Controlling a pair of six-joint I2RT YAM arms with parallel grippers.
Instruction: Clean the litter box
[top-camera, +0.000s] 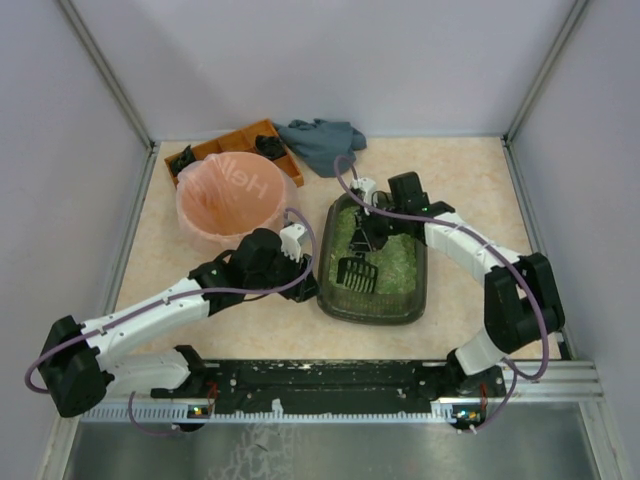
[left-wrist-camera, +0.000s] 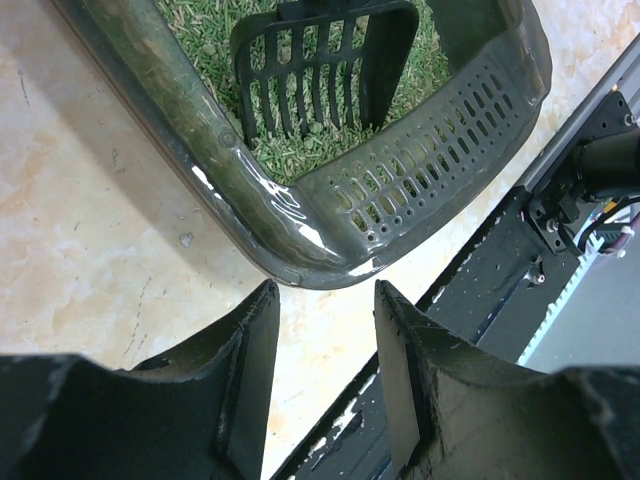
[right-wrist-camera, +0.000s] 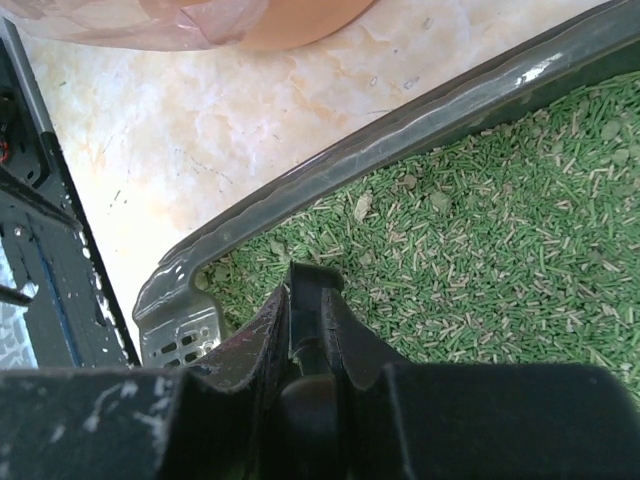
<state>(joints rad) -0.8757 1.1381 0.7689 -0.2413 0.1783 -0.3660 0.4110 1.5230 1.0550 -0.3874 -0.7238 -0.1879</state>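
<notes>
Scooping, I judge: my right gripper (right-wrist-camera: 305, 292) clamped on the scoop (top-camera: 357, 272), left gripper (left-wrist-camera: 325, 300) apart by the litter box (left-wrist-camera: 420, 190) — next, lift level.

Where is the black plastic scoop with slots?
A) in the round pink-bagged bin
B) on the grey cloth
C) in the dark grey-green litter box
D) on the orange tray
C: the black slotted plastic scoop lies on the pale green granules inside the dark grey-green rectangular plastic litter box, its handle in the right gripper.
</notes>
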